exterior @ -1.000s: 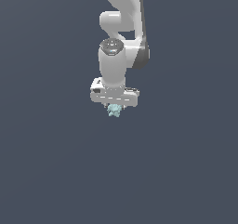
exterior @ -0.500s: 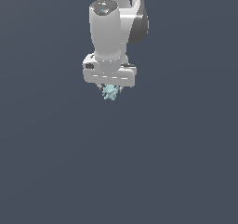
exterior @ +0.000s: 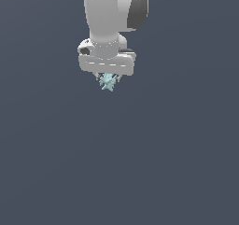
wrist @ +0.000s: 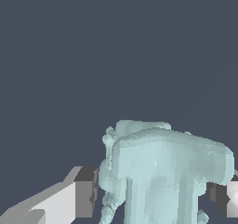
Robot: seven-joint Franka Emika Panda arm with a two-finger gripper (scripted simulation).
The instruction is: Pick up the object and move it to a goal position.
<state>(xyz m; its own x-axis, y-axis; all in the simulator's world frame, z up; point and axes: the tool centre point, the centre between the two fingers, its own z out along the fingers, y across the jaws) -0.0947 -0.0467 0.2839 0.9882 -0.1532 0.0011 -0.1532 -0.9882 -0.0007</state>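
The object is a tiny pale teal lumpy thing hanging just under the white gripper in the upper middle of the exterior view. The gripper is shut on it and holds it in the air above the dark grey floor. In the wrist view the object fills the space between the two fingers; one finger presses one side, the other finger the opposite side. The fingertips show on either side of the object in the exterior view.
The white arm reaches down from the exterior view's top. A plain dark grey floor lies all around. No goal marker shows.
The arm with the object in its grip has risen and come nearer the camera, looking larger, and shifted a little to the exterior view's left.
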